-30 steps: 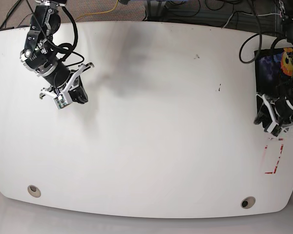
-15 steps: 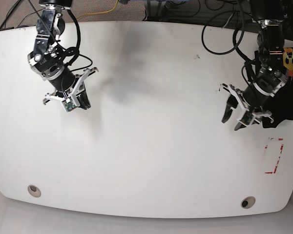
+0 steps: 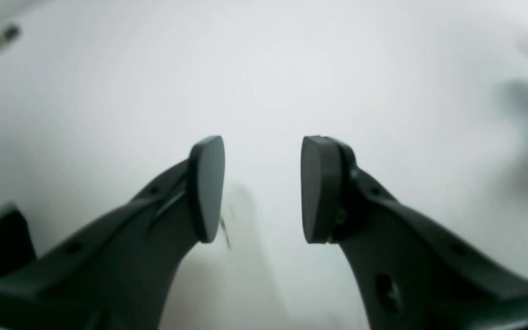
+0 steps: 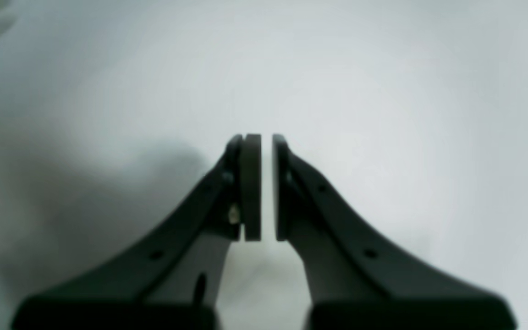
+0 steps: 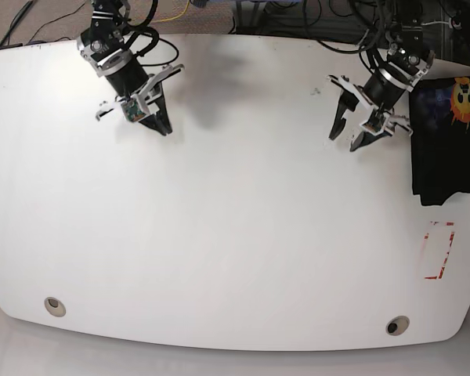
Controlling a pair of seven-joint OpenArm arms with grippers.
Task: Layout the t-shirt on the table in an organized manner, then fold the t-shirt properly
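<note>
the t-shirt (image 5: 446, 137) lies as a dark folded-looking bundle at the far right edge of the table (image 5: 235, 235), its orange-yellow sun print (image 5: 463, 95) facing up near the back corner with bluish marks beside it. part of the cloth runs out of the base view on the right. no gripper touches it.

left gripper (image 5: 346, 131) hangs over bare tabletop just left of the shirt, near it but apart. its jaws are spread with a clear gap, nothing between them; the left wrist view shows the two dark pads (image 3: 209, 188) with only white surface in the gap (image 3: 262, 188).

right gripper (image 5: 160, 121) sits over the back left part of the table, well apart from the shirt. in the right wrist view (image 4: 266, 188) its pads (image 4: 251, 188) are almost together, a thin slit of white between them, holding nothing.

red tape rectangle (image 5: 439, 251) is on the table in front of the shirt, near the right edge. two round grommet holes at the front edge, one left (image 5: 55, 305), one right (image 5: 396, 325). cables (image 5: 298, 16) run behind the table.
</note>
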